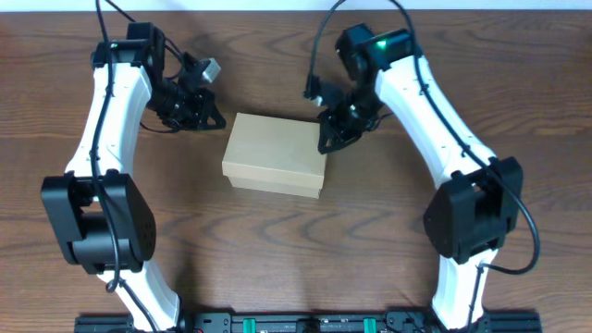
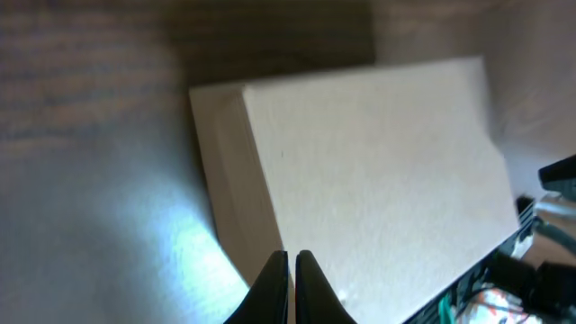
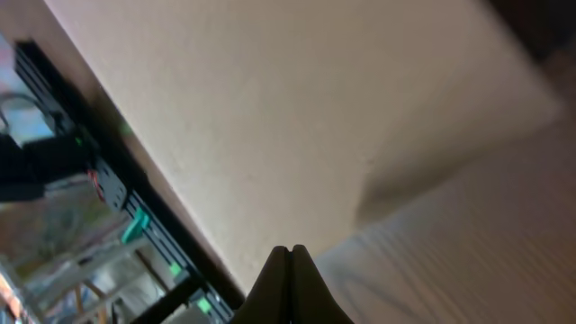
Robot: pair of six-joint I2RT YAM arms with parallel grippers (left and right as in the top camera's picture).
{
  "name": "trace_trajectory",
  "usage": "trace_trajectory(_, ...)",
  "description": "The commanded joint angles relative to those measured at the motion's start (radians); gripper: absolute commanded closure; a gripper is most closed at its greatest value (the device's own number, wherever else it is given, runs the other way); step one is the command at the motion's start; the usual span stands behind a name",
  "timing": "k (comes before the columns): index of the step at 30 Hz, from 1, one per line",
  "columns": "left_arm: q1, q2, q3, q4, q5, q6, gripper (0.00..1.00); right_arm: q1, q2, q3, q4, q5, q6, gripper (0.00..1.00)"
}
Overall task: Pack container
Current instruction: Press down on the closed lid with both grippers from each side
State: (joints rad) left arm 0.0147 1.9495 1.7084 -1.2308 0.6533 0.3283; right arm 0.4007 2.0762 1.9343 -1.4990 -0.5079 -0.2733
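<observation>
The left gripper [image 2: 291,270], jaws pressed together and holding nothing, hangs just beside the far left corner of the container [image 1: 276,154]; the right gripper [image 3: 290,265], likewise closed and empty, sits at the far right corner, possibly touching the lid edge, though the blurred wrist view does not settle it; the container, a plain tan cardboard box, lies near the middle of the dark wooden table [image 1: 277,240], between the two arms, slightly askew, its flap lid down flat; no loose items show anywhere around it. Judged from this, the packing looks all but finished, with the lid closed and nothing left outside; what remains may be only pressing the flap home or backing the arms away; the contents are hidden.
</observation>
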Motion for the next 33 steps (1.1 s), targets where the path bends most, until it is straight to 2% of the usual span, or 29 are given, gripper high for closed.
trace_trajectory(1, -0.023, -0.041, 0.022, -0.041, -0.097, 0.053, 0.94, 0.023, -0.023, 0.001, -0.006, 0.037, -0.012, 0.98)
trace_trajectory(7, -0.062, -0.04, 0.021, -0.081, -0.15, 0.061, 0.94, 0.041, -0.023, -0.018, -0.008, 0.042, -0.013, 0.98)
trace_trajectory(14, -0.095, -0.04, 0.012, -0.104, -0.268, 0.056, 0.94, 0.087, -0.023, -0.163, 0.052, 0.052, -0.012, 0.98)
trace_trajectory(19, -0.095, -0.04, -0.037, -0.082, -0.27, 0.054, 0.94, 0.099, -0.023, -0.234, 0.105, 0.052, -0.004, 0.98)
trace_trajectory(26, -0.095, -0.04, -0.159, 0.005, -0.268, -0.015, 0.94, 0.098, -0.023, -0.24, 0.127, 0.09, 0.008, 0.98)
trace_trajectory(33, -0.09, -0.118, -0.121, 0.009, -0.269, -0.022, 0.94, 0.098, -0.023, -0.24, 0.127, 0.093, 0.008, 0.98)
